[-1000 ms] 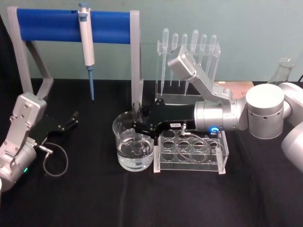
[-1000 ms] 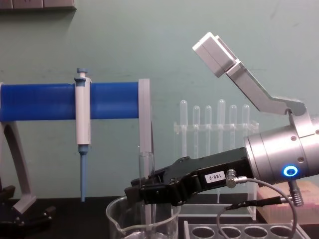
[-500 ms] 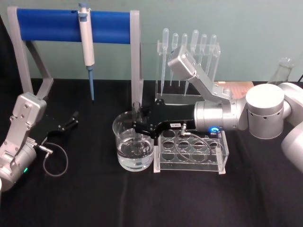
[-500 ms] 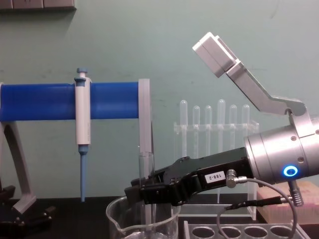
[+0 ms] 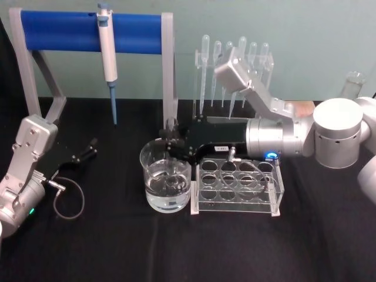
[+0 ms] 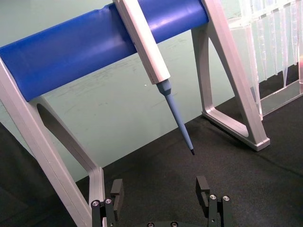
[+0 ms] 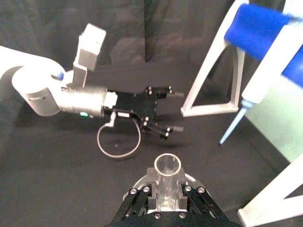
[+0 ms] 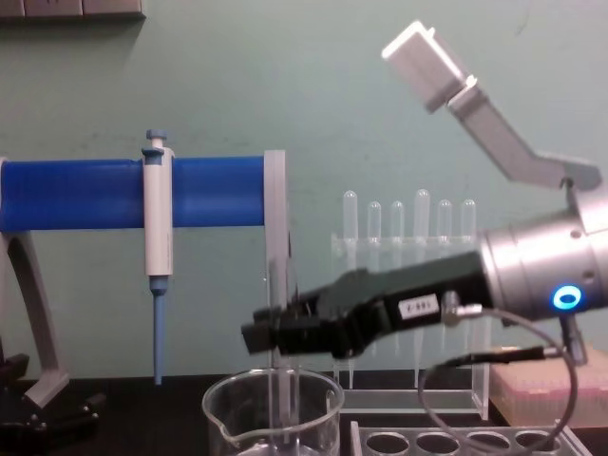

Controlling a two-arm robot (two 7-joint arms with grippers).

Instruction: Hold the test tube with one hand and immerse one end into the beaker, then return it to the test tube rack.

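My left gripper (image 5: 88,150) hangs idle above the bench (image 5: 106,247) at the near left, jaws wide. Centre, the beaker (image 5: 167,185) stands beside the rack (image 5: 235,188). Above it my right gripper (image 8: 275,334), jaws clamped on the test tube (image 8: 276,399), has risen since a moment ago; I judge the dip done and the return begun.

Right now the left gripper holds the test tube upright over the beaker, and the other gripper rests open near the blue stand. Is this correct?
Not quite: the right gripper holds the test tube upright over the beaker, as the chest view shows. The left gripper is the one resting open near the blue stand.
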